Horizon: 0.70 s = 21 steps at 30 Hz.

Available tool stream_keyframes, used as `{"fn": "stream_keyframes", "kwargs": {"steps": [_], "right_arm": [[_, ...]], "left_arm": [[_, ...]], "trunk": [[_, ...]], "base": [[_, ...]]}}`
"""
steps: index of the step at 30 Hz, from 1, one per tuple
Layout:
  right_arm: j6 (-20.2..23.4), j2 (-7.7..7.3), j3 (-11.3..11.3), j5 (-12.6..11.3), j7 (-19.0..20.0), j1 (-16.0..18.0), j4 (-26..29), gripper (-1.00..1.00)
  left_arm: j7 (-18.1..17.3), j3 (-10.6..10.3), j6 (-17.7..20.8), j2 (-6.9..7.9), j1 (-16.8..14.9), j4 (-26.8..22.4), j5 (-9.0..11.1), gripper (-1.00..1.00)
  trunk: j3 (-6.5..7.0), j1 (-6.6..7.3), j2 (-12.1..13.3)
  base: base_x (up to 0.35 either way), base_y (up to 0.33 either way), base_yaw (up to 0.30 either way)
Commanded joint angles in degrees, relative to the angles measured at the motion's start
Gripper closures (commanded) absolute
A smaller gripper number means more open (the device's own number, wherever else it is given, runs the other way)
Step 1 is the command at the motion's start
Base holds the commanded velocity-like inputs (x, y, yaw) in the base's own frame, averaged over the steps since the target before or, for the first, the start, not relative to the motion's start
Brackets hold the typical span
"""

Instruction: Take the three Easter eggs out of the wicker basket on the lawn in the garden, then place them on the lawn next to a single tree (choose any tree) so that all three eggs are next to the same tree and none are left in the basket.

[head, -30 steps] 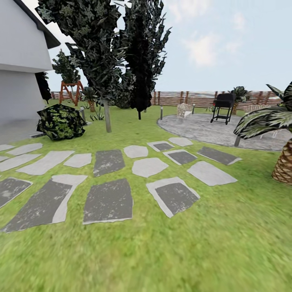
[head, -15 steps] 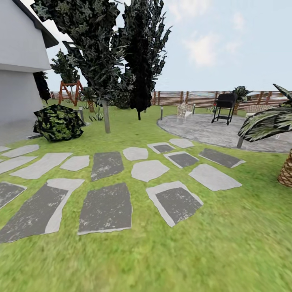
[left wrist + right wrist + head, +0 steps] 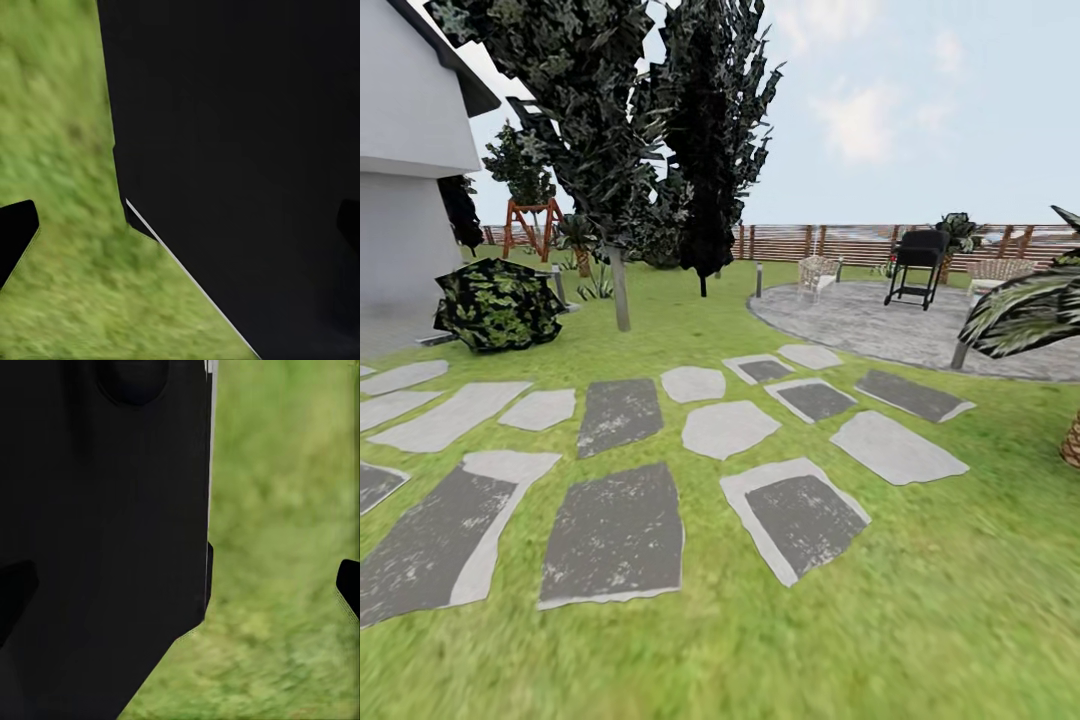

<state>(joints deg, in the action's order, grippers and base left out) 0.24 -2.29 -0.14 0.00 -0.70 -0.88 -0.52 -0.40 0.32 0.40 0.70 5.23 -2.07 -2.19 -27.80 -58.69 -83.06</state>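
Presumably light, rigid and slippery, each egg warrants a mid-body grasp; lawn (image 3: 920, 620) ahead, tree (image 3: 620, 290) at 11 o'clock; neither pincer's state can be determined.

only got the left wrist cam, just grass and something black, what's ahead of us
Observer: In the head view, flat stepping stones cross the lawn straight ahead.
Operator: any thin trunk tree around
Observer: Yes, a tree with a thin pale trunk stands on the grass beyond the stones, ahead and to the left.
Operator: whats off to the right
Observer: A round paved patio with a black grill on it, in front of a wooden slat fence.
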Motion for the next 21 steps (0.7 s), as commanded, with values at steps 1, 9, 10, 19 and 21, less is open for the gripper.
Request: {"fn": "stream_keyframes", "kwargs": {"steps": [1, 9, 10, 19, 21], "right_arm": [[0.03, 0.00, -0.01, 0.00, -0.08, 0.00, 0.01, -1.00], [0.03, 0.00, 0.02, 0.00, -0.08, 0.00, 0.02, -1.00], [0.03, 0.00, 0.02, 0.00, -0.08, 0.00, 0.03, -1.00], [0.03, 0.00, 0.01, 0.00, -0.09, 0.00, 0.02, -1.00], [0.03, 0.00, 0.03, 0.00, -0.09, 0.00, 0.01, -1.00]], "left_arm": [[-0.04, 0.06, 0.04, 0.01, 0.04, -0.13, -0.24, -1.00], [-0.04, 0.06, 0.04, 0.01, 0.04, -0.13, -0.21, -1.00], [-0.04, 0.07, 0.04, 0.01, 0.04, -0.13, -0.22, -1.00], [-0.04, 0.06, 0.04, 0.01, 0.04, -0.13, -0.22, -1.00], [-0.04, 0.04, 0.04, 0.01, 0.04, -0.13, -0.20, -1.00]], "trunk": [[-0.03, -0.04, -0.02], [-0.03, -0.04, -0.02], [-0.03, -0.04, -0.02], [-0.03, -0.04, -0.02], [-0.03, -0.04, -0.02]], "base": [[0.309, 0.000, 0.000], [0.310, 0.000, 0.000], [0.310, 0.000, 0.000], [0.310, 0.000, 0.000], [0.309, 0.000, 0.000]]}}
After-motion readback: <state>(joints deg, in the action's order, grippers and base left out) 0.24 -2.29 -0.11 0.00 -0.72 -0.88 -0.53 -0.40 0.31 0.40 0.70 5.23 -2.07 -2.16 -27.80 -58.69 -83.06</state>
